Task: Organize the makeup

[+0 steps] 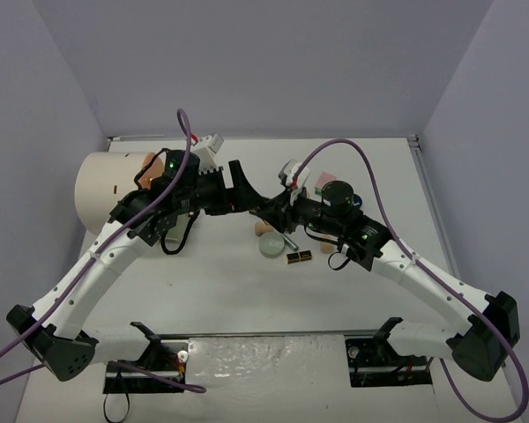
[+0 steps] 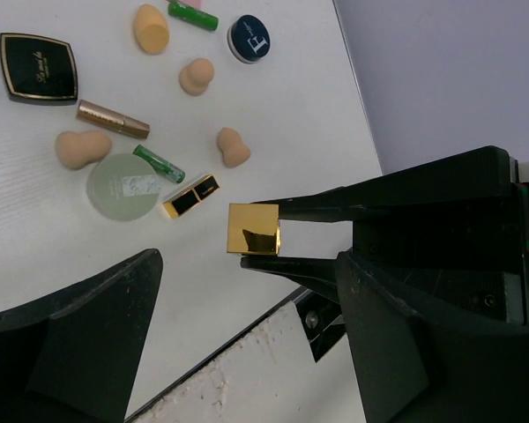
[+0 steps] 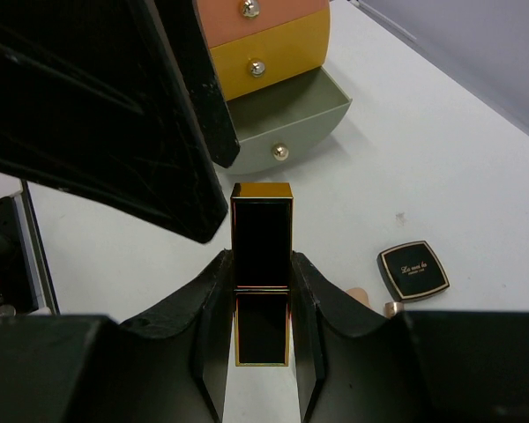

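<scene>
If the right gripper point(image 3: 262, 264), clamped on the lipstick point(image 3: 262, 238) in mid-air, lets go before the spread left gripper point(image 2: 247, 273) around its gold end bites, it drops to the table point(image 2: 273, 97) among other makeup point(image 2: 197, 76). Green drawer point(image 3: 291, 119) pulled out, contents unseen; peach drawer point(image 3: 273, 22) and yellow drawer point(image 3: 282, 53) shut.

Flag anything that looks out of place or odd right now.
The bottom green drawer stands pulled out while the yellow drawer above it is shut. A black-and-gold lipstick is off the table, clamped in the right gripper. Nothing looks spilled or broken.
</scene>
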Available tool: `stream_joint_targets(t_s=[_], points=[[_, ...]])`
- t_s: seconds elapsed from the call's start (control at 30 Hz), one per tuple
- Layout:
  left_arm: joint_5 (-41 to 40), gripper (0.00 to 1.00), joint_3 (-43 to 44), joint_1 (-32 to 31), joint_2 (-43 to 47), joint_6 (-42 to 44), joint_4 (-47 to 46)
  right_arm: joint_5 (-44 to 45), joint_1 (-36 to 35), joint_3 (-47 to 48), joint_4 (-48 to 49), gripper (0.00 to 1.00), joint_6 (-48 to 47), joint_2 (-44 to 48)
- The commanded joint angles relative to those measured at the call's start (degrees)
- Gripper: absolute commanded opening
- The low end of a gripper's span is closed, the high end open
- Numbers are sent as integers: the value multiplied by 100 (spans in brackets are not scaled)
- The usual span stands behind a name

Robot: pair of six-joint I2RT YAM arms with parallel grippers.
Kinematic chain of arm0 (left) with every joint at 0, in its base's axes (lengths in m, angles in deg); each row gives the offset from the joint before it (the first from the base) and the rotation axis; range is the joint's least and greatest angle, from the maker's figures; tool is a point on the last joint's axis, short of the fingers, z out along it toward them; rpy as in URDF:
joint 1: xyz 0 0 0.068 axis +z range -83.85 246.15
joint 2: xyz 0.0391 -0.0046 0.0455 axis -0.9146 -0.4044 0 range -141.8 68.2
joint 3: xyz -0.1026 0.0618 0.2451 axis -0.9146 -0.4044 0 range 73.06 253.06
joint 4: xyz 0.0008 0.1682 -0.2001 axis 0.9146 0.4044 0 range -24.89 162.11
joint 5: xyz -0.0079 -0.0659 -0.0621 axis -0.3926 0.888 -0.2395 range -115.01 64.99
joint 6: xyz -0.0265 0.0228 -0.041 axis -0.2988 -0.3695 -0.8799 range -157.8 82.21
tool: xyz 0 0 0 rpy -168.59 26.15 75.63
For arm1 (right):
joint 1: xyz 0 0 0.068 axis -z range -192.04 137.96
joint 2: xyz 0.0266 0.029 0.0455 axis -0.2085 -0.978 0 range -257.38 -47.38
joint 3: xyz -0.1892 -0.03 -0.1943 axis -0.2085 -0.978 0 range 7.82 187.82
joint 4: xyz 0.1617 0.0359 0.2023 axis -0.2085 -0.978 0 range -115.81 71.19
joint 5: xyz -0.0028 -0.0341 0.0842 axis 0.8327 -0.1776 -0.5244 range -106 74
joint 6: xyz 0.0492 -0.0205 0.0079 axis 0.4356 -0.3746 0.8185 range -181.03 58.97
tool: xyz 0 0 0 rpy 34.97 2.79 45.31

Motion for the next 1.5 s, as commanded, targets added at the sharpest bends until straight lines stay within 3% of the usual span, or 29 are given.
stream_joint_targets(t_s=[0.0,0.27,0.57,0.73,0.83,0.93,0.97,1.1,1.17,1.23,1.37,1.4,1.43,1.47], points=[[225,74,156,-135,-71,-229,-605,-124,-63,247,628,0,-18,58],[115,68,70,-168,-167,-282,-690,-232,-64,178,720,0,56,126],[127,42,-104,-168,-163,-393,-935,-237,-71,54,774,1,110,218],[200,32,-233,-168,-170,-445,-1041,-245,-72,35,806,2,121,221],[189,21,-270,-168,-159,-437,-1070,-237,-72,17,820,5,121,229],[129,8,-248,-168,-128,-319,-1050,-225,-72,11,792,20,121,233],[83,2,-238,-168,-108,-253,-1033,-216,-71,17,764,32,121,227],[-240,0,-39,-168,-65,113,-624,-67,-63,70,486,77,95,201],[-573,0,74,-173,-63,422,-352,170,-60,111,325,92,88,198],[-1114,0,165,-159,-53,789,-85,300,-45,140,158,100,58,235],[-2397,0,349,-150,-63,1565,554,859,-24,122,-183,100,61,358],[-3254,0,391,-150,-98,1850,740,1019,-9,83,-298,100,70,454],[-3401,0,383,-150,-139,1923,792,1061,0,48,-364,100,81,472],[-4132,0,339,-150,-205,2294,760,1277,5,-25,-448,100,103,561]])
